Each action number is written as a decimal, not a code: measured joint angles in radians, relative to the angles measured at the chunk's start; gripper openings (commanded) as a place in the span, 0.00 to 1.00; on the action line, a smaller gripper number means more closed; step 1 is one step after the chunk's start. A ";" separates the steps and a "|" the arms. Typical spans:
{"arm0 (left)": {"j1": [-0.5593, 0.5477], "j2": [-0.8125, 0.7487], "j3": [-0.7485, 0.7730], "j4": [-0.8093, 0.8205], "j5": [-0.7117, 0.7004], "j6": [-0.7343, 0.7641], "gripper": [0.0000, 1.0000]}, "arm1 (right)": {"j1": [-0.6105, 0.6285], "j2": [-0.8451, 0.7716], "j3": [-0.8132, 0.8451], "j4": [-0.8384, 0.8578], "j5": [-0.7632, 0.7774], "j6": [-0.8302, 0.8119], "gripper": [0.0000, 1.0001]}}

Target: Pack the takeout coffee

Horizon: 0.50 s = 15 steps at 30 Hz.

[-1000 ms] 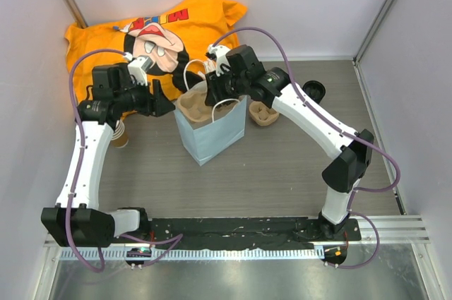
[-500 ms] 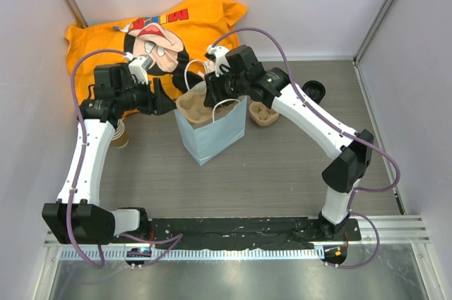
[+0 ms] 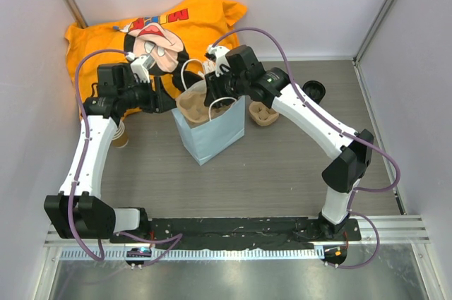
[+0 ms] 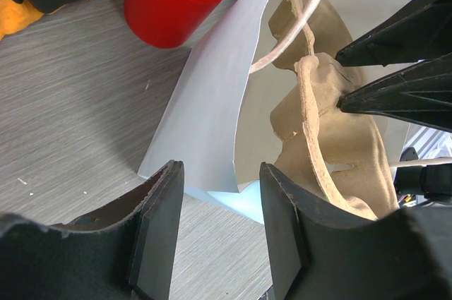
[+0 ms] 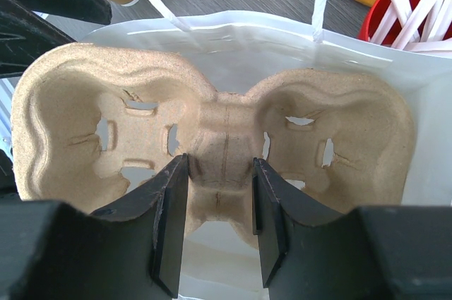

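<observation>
well, the orange t-shirt (image 3: 205, 21) is the biggest thing on the grey table (image 3: 282, 173), bunched up behind the left gripper (image 4: 220, 173). next in size, the pale paper bag (image 3: 212, 138) stands upright between the two grippers with its mouth open. the left gripper sits at the bag's left edge with its fingers parted. the bag's wall passes loosely between them, so it is released rather than pinching. the right gripper (image 5: 219, 166) comes down at the bag's mouth and is clamped on the middle ridge of a pulp cup carrier (image 5: 92, 130), which lies across the opening. a second carrier (image 3: 263, 113) rests on the table just to that gripper's right, beside the bag. the takeout coffee (image 3: 314, 91), showing from above as a round black lid, stands on the table farther to the right gripper's right, apart from the bag and from both grippers. a red cup of white sticks (image 4: 169, 3) stands close behind the bag, beyond the left gripper's fingertips.
</observation>
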 measured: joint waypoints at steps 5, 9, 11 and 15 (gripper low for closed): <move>0.000 0.000 -0.002 0.005 0.002 0.000 0.50 | 0.000 0.000 0.000 0.000 0.009 0.000 0.29; 0.000 -0.002 -0.006 0.008 0.014 -0.001 0.48 | 0.000 0.006 0.000 0.000 0.019 0.000 0.29; 0.000 -0.003 -0.007 0.008 0.020 -0.002 0.48 | 0.000 0.009 0.000 0.001 0.028 0.000 0.28; 0.000 -0.008 -0.007 0.008 0.029 -0.010 0.55 | 0.000 0.013 0.000 0.001 0.034 0.000 0.29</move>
